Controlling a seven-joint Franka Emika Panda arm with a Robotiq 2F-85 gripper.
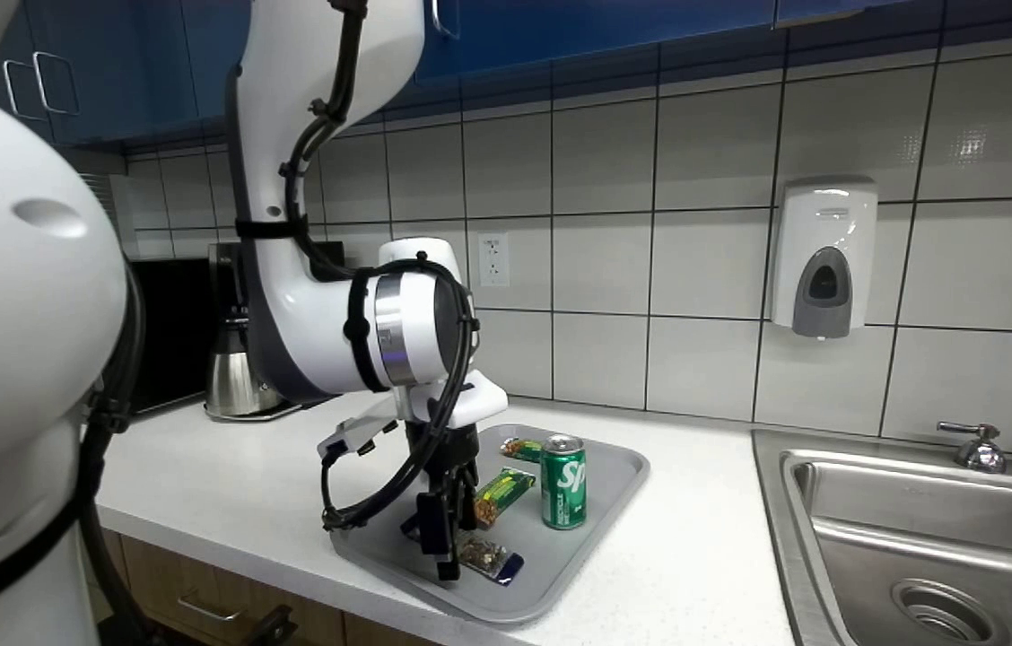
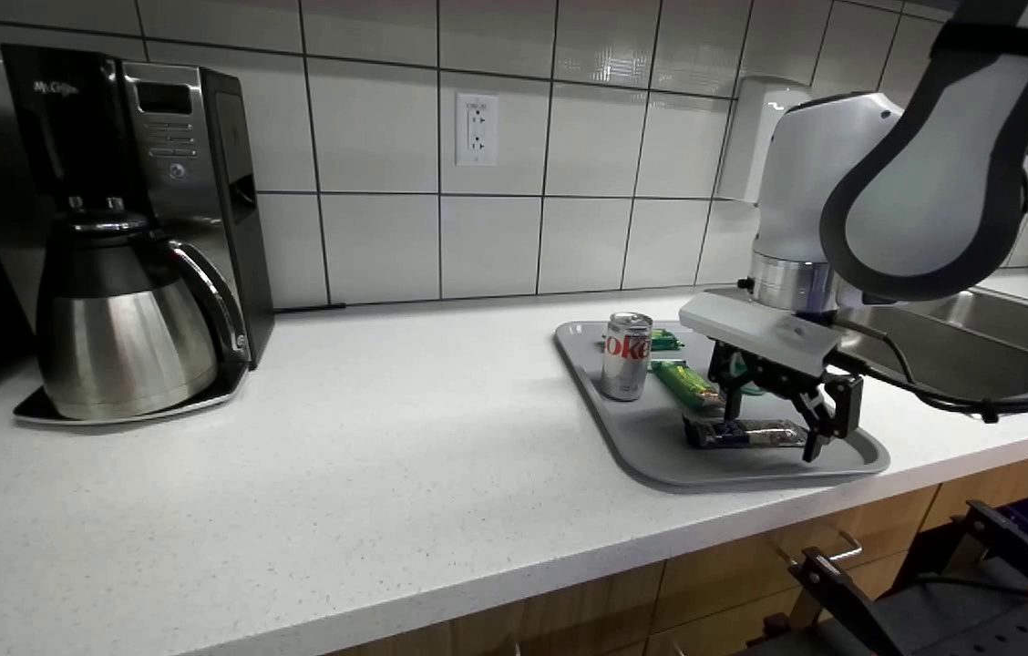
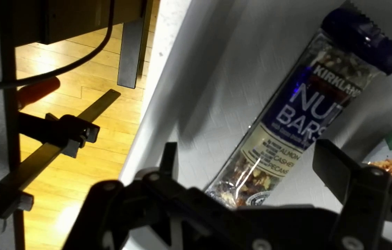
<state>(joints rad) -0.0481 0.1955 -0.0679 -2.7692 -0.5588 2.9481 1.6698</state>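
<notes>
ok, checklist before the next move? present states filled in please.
1. End effector open: ok, fingers apart.
2. Nut bar between the fingers: ok in the wrist view.
3. Nut bar square to the fingers: not ok, it lies slanted there.
4. Fingers clear of the gray tray: cannot tell, height unclear.
5. Green can and silver Coke can upright: ok.

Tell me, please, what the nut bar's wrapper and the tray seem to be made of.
Wrapper: probably plastic film, glossy, partly clear; light glints on it and nuts show through.
Tray: likely moulded plastic, grey, fairly matte, judging by its rounded corners.
</notes>
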